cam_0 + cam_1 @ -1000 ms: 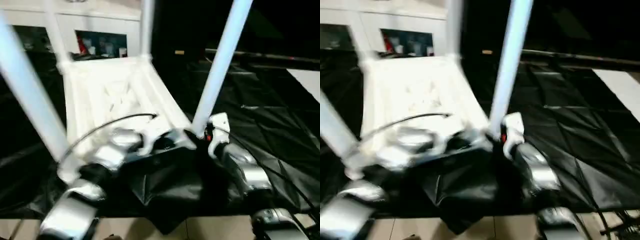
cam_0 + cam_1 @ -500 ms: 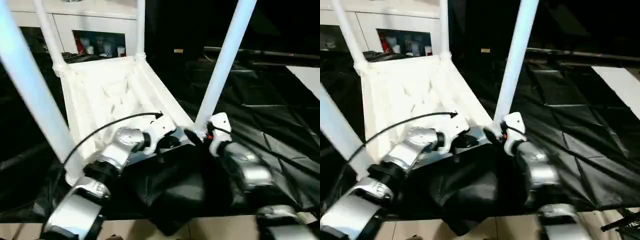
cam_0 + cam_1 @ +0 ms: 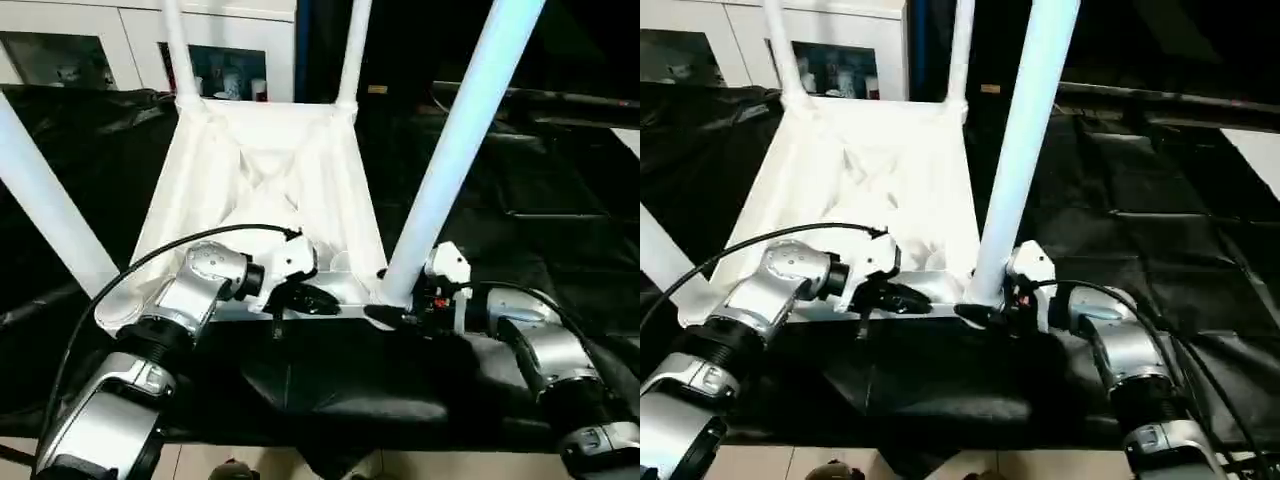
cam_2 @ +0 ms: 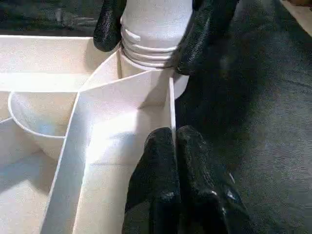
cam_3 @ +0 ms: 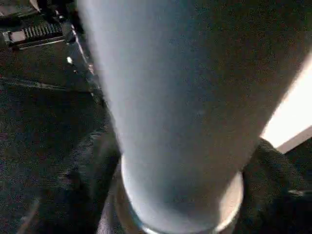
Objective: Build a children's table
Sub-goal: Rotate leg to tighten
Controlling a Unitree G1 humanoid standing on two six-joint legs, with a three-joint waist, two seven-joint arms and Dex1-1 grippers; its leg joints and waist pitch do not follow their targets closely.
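The children's table lies upside down on black sheeting, its white ribbed tabletop (image 3: 265, 190) facing up. Legs stand in its corner sockets: two far ones (image 3: 175, 50) (image 3: 352, 50), a near left one (image 3: 45, 210) and a near right one (image 3: 460, 150). My right gripper (image 3: 392, 306) clasps the threaded base of the near right leg (image 4: 156, 19), one black finger (image 4: 105, 24) on each side. My left gripper (image 4: 175, 139) is shut, its fingertips pressed on the tabletop's near rim (image 4: 171, 102) just beside that corner socket.
Crumpled black sheeting (image 3: 560, 230) covers the floor around the table. A white cabinet (image 3: 100, 40) stands behind it. A flat white board (image 3: 1265, 150) lies at the far right. A black cable (image 3: 150, 260) arcs over my left forearm.
The table has turned on the sheeting and now stands more squarely to the camera. Both grippers stay where they were on the table's near right corner.
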